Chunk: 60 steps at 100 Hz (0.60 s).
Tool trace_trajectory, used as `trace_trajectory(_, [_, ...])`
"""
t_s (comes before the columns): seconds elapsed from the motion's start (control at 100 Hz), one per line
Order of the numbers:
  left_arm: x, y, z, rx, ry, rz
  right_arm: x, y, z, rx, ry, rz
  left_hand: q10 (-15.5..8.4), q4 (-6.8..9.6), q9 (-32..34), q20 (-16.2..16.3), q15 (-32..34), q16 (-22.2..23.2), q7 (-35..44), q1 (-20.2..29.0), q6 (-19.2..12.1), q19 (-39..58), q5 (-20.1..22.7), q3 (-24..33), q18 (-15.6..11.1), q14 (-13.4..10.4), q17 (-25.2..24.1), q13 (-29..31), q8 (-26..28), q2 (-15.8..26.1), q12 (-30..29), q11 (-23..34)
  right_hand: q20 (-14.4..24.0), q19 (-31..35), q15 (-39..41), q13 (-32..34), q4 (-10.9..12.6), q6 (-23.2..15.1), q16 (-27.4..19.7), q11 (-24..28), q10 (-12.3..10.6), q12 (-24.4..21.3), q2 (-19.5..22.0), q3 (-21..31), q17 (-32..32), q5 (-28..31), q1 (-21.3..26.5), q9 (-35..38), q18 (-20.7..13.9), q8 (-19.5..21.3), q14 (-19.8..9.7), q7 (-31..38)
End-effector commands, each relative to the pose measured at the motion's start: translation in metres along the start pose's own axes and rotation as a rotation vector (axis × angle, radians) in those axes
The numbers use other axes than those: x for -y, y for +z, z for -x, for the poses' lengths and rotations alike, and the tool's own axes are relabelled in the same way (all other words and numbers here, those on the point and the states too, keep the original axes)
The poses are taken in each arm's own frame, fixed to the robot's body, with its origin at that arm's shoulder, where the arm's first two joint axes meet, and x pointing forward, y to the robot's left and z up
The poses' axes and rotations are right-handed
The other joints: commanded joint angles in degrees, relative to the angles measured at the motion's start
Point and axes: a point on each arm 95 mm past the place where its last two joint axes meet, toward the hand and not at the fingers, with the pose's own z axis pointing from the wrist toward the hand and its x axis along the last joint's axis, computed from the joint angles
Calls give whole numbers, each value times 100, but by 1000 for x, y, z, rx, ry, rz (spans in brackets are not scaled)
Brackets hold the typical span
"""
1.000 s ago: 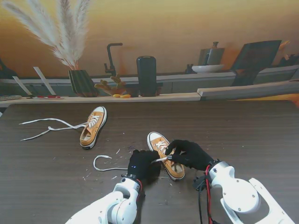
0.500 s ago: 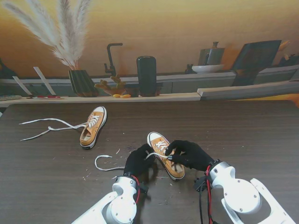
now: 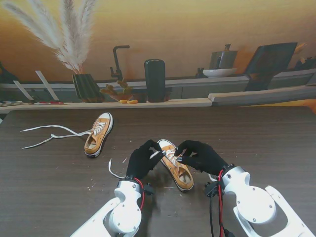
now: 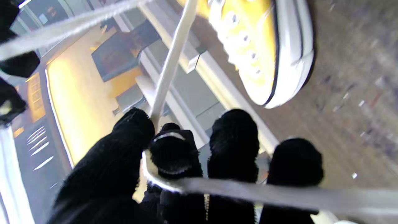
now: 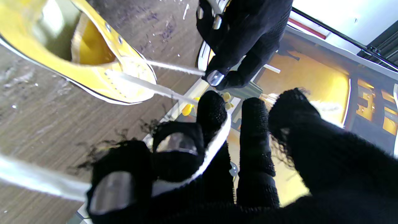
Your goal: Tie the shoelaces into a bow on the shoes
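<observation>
A yellow sneaker (image 3: 176,168) lies between my two black-gloved hands, toe pointing away from me. My left hand (image 3: 142,159) is shut on one white lace end; in the left wrist view that lace (image 4: 169,62) runs taut from the shoe (image 4: 267,49) into the pinch of thumb and finger. Its loose tail (image 3: 114,172) trails on the table to the left. My right hand (image 3: 201,156) is shut on the other lace end (image 5: 146,85), which wraps over its fingers (image 5: 214,118). A second yellow sneaker (image 3: 98,134) lies farther away on the left, untied.
The second shoe's long laces (image 3: 52,135) sprawl leftward across the dark wooden table (image 3: 266,143). Small white scraps (image 3: 123,160) dot the table near the hands. A vase of pampas grass (image 3: 86,86), a black cylinder (image 3: 155,80) and a shelf stand at the far edge.
My left hand has moved away from me and up beside the shoe's toe, drawing its lace tight. The loose tail on the table has shortened and slid toward that hand. The right hand barely moved.
</observation>
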Motion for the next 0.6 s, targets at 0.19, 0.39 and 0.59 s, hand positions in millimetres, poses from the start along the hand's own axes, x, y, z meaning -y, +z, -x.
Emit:
trace_trajectory(0.19, [23,10,-23,-89,-24,-50,-8,4,-23,-57,30,35,-296,-166,422,-270,826,214,-475,266,-752,1113,313,-202,-411,-329,869,426,-562,-99,233,299,-76,617,-41,244,108,-153,-80,-22,-222,52,-690,586,149,57,-71,-48,-60,101,-84,-106])
trace_trajectory(0.39, [30,10,-27,-140,-62,-33,-10,8,-31,-84,15,57,-151,-293,491,-325,947,142,-1417,608,-569,1180,554,3,-419,-293,854,421,-1357,-184,183,390,-125,525,-78,248,-59,-182,-102,-19,-346,-4,-1528,1378,140,210,957,-33,-237,211,-238,-181])
trace_trajectory(0.59, [36,6,-21,-176,-142,171,-13,11,-31,-105,-1,93,-117,-362,522,-296,845,79,-2821,270,-99,1076,688,695,-317,-205,735,418,-1982,-292,122,362,-275,-164,-759,246,-33,-148,-425,-203,-350,-102,-1723,1744,-80,346,1532,-269,-2,651,-123,-652])
